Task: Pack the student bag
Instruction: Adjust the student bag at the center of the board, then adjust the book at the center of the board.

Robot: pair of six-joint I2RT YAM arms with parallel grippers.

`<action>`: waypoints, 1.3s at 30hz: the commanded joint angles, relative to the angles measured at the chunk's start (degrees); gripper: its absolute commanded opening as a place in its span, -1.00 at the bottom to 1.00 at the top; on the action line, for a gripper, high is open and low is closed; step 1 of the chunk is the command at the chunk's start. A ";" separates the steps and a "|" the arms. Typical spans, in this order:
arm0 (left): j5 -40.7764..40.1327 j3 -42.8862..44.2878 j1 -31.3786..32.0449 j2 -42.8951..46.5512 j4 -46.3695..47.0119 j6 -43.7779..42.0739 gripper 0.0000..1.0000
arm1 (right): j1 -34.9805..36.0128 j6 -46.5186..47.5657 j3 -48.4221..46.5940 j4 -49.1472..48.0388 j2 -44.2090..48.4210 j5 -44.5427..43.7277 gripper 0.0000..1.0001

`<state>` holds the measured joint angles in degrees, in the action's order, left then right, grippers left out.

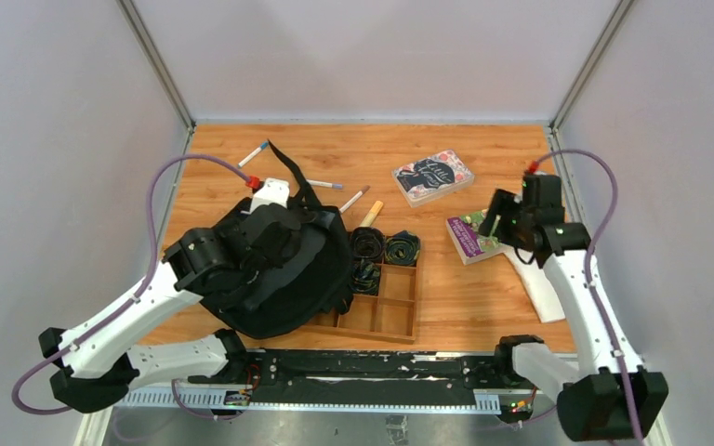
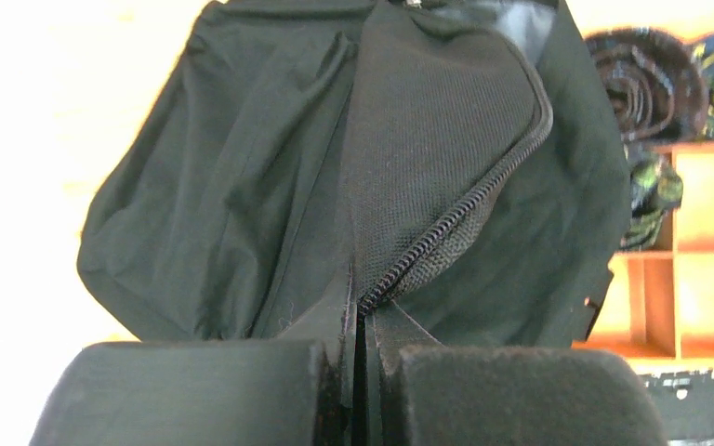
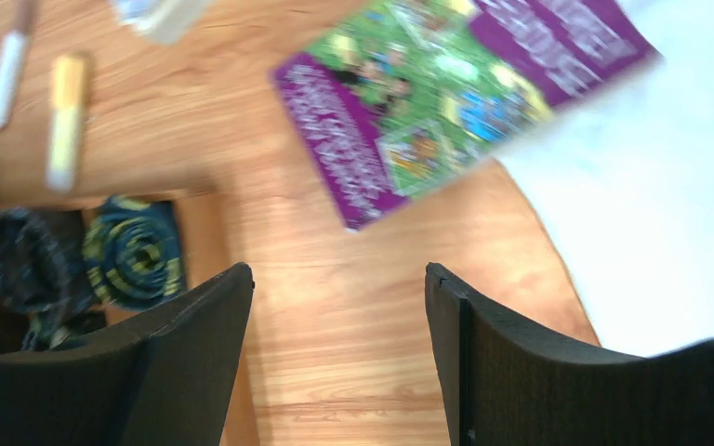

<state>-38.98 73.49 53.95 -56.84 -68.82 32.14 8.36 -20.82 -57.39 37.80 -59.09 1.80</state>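
I count two claws of mine, a left claw [image 2: 358,390] and a right claw [image 3: 337,279]. On the desk [image 1: 483,139] I count one student bag [image 1: 279,279] and one wooden tray [image 1: 395,314]. There are three rolled cloths: a dark roll [image 1: 367,242], a blue-and-yellow roll [image 1: 402,248] and a green-flecked roll [image 1: 364,276]. There are three slim pens: a far pen [image 1: 254,153], a middle pen [image 1: 323,184] and a near pen [image 1: 354,198]. I also count one yellow marker [image 1: 372,213], one purple book [image 1: 469,240], one floral book [image 1: 432,177] and one white sheet [image 1: 541,293].
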 commanded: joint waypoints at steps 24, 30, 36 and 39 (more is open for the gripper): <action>20.99 10.05 -0.43 -1.91 15.18 -11.49 0.96 | -22.67 -14.52 30.22 -35.58 -2.84 17.69 0.80; 23.16 9.00 -0.43 -9.87 19.65 -10.24 0.96 | -22.83 -19.26 35.58 -48.77 -6.89 18.22 0.79; 27.10 1.58 -0.43 -7.61 27.44 -7.23 0.96 | -22.93 -24.25 40.60 -57.74 -10.54 15.10 0.77; 27.51 -0.01 -0.43 -7.32 27.05 -5.54 0.95 | -22.91 -25.08 40.80 -60.12 -14.22 14.54 0.60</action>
<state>-13.61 74.41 53.76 -66.37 -46.02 24.25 -13.78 -43.20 -18.92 -17.69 -68.71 19.05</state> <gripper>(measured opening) 0.977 0.851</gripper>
